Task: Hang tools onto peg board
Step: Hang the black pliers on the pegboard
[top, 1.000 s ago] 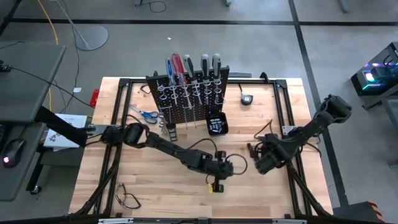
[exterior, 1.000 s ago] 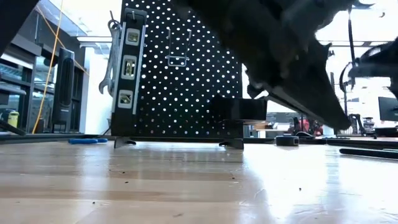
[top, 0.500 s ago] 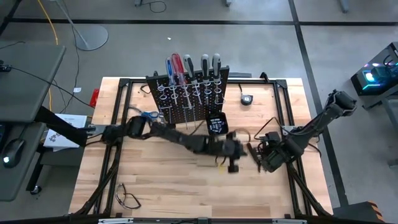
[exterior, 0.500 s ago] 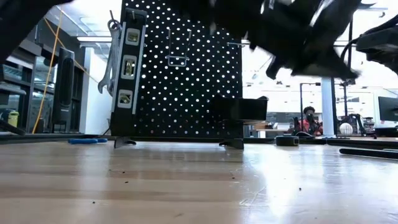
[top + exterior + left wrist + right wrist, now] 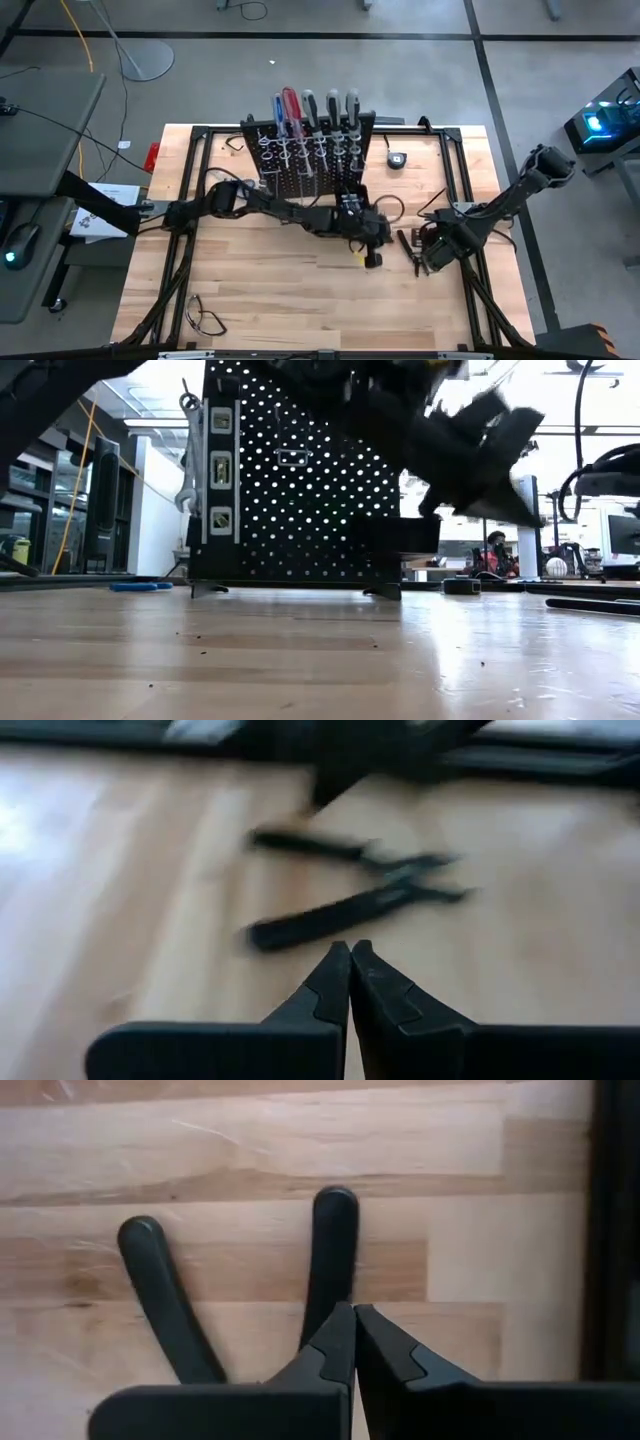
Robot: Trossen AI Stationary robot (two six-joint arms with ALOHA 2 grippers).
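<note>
From above, the peg board (image 5: 310, 150) stands upright at the far middle of the worktop (image 5: 250, 290), screwdrivers already slotted along its top, while dark pliers (image 5: 412, 248) lie flat between the left hand (image 5: 368, 243) and the right hand (image 5: 428, 255), both with fingers pressed together and gripping nothing. The two hands sit near each other, so a collision looks possible if both go for the pliers. At worktop height, the left arm hangs close in front of the board; a careless swing could knock it. The left wrist view shows the pliers (image 5: 350, 900) lying ahead, handles splayed. The right wrist view shows the handles (image 5: 330, 1250) just past its closed fingertips; descending without opening would shove the tool away.
</note>
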